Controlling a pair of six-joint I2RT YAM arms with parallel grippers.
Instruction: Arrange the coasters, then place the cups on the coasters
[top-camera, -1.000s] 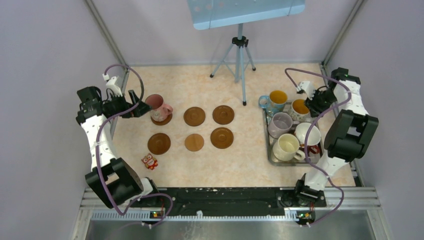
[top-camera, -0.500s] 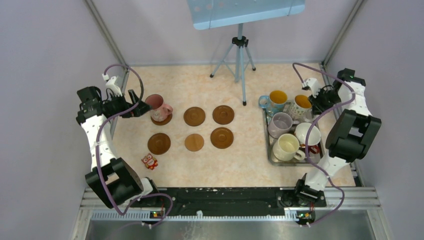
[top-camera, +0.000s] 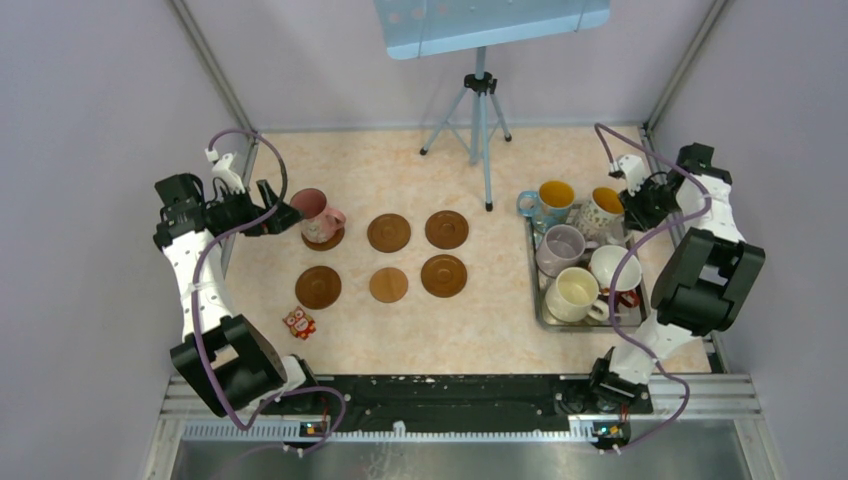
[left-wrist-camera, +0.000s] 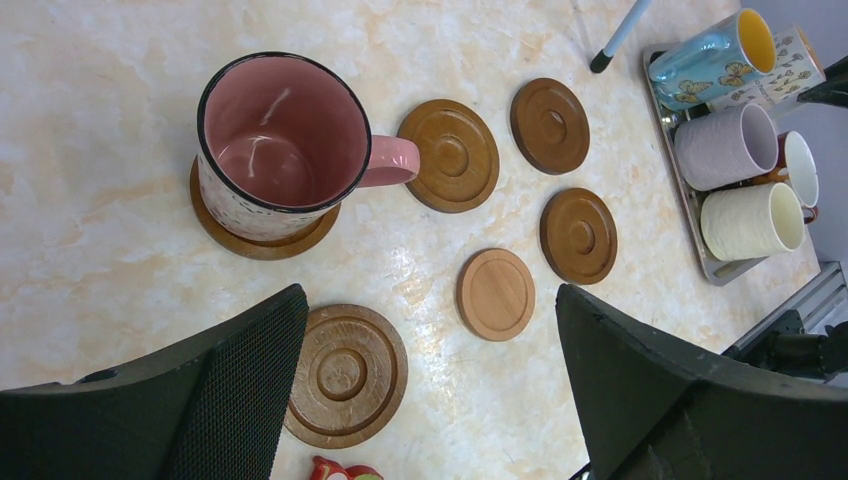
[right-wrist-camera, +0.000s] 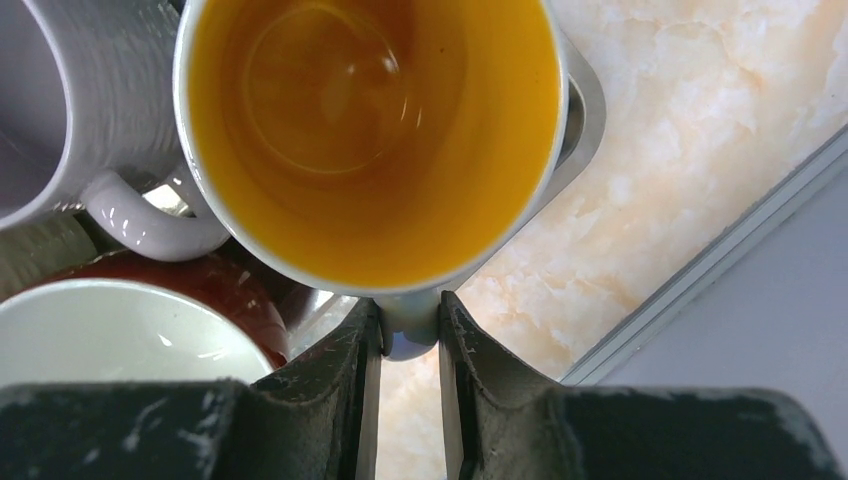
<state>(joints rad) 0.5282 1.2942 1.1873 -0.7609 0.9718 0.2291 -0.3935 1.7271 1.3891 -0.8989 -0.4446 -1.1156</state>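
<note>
My right gripper (right-wrist-camera: 410, 330) is shut on the handle of the white-patterned cup (right-wrist-camera: 370, 130) with the orange inside, which leans at the back of the steel tray (top-camera: 533, 290). The blue (top-camera: 545, 203), lavender (top-camera: 560, 248), cream (top-camera: 573, 293) and red (top-camera: 615, 270) cups stand in the tray beside it. The pink cup (left-wrist-camera: 280, 150) sits on a dark coaster (left-wrist-camera: 265, 245). My left gripper (left-wrist-camera: 430, 300) hangs open just left of it, holding nothing. Several bare coasters lie in two rows, among them the lighter one (top-camera: 388, 284).
A small red owl figure (top-camera: 298, 322) stands near the front left. A tripod (top-camera: 480, 130) straddles the back middle of the table. Enclosure walls and metal rails run close along both sides, right behind each arm.
My right gripper has closed on the patterned cup's handle and drawn back to the right, and the cup has tipped with it. The left arm has not moved.
</note>
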